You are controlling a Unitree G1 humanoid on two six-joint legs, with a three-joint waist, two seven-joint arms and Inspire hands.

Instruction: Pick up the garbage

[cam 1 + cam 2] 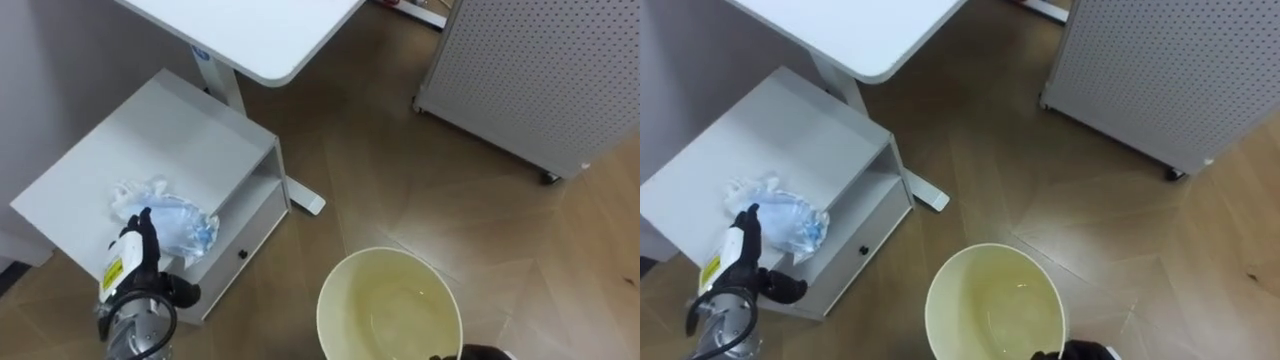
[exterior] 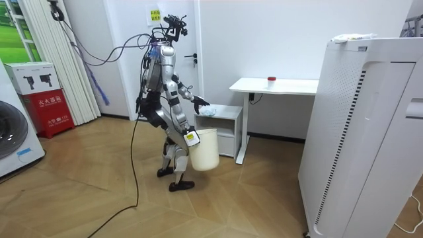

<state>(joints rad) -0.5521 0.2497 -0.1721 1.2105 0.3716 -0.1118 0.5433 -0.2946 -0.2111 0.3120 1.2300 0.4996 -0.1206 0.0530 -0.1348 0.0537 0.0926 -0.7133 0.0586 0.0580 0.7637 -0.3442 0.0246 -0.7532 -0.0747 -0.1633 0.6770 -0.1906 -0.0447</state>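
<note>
Standing at low white cabinet (image 1: 120, 140) beside worktop (image 1: 270, 30). Holding left hand (image 1: 138, 255) out over cabinet top, fingers (image 1: 146, 222) lying straight and released, tips above garbage (image 1: 170, 218): a crumpled clear plastic wad resting on cabinet top near its front edge. Holding cream bin (image 1: 345, 290) low at right hand (image 1: 482, 354), mouth facing up; rim pinched there.
</note>
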